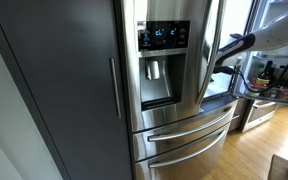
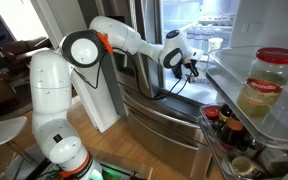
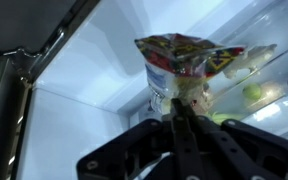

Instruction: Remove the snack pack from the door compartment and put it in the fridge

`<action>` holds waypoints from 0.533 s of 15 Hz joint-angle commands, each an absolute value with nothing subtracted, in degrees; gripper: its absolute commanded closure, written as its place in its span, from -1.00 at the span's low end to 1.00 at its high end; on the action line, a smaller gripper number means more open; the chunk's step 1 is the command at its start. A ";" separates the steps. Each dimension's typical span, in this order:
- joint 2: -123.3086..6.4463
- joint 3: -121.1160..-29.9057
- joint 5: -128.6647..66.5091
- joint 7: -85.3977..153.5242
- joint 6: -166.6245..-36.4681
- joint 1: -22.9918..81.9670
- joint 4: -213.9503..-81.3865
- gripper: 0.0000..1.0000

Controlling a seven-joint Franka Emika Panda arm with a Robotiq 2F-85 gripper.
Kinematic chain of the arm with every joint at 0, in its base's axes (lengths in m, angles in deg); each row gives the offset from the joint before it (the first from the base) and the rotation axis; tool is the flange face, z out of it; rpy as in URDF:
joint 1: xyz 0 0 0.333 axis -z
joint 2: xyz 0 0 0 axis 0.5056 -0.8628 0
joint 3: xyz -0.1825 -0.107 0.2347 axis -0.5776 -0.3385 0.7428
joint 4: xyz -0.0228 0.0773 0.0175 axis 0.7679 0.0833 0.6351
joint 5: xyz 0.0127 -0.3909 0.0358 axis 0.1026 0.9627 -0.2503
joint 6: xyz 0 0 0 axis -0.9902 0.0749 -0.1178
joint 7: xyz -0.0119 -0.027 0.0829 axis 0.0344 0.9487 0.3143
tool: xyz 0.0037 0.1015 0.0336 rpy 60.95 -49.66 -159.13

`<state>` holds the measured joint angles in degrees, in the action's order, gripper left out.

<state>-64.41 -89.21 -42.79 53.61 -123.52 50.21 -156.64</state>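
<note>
In the wrist view my gripper (image 3: 180, 122) is shut on the lower edge of the snack pack (image 3: 189, 58), a crinkled yellow, red and blue pouch held up in front of the lit white fridge interior. In both exterior views the arm reaches into the open stainless-steel fridge (image 1: 176, 120) above its bottom drawers (image 2: 164, 108), with the gripper (image 2: 190, 68) at the opening (image 1: 225, 60). The pouch is too small to make out in either exterior view.
The open fridge door (image 2: 246, 106) is close by, with a big yellow-filled jar (image 2: 263, 84) in its compartment and several bottles (image 2: 227, 126) below. A tall dark grey cabinet (image 1: 54, 90) stands beside the fridge. Green items (image 3: 252, 92) lie on an inside shelf.
</note>
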 commanded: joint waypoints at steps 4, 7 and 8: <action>-70.18 -88.36 -52.02 59.20 -121.79 51.42 -148.83 1.00; -70.97 -88.68 -54.11 60.92 -122.15 51.04 -147.45 0.36; -70.91 -88.61 -54.72 61.22 -122.88 51.03 -147.28 0.19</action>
<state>-69.75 -88.92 -52.32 59.45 -122.59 50.51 -149.55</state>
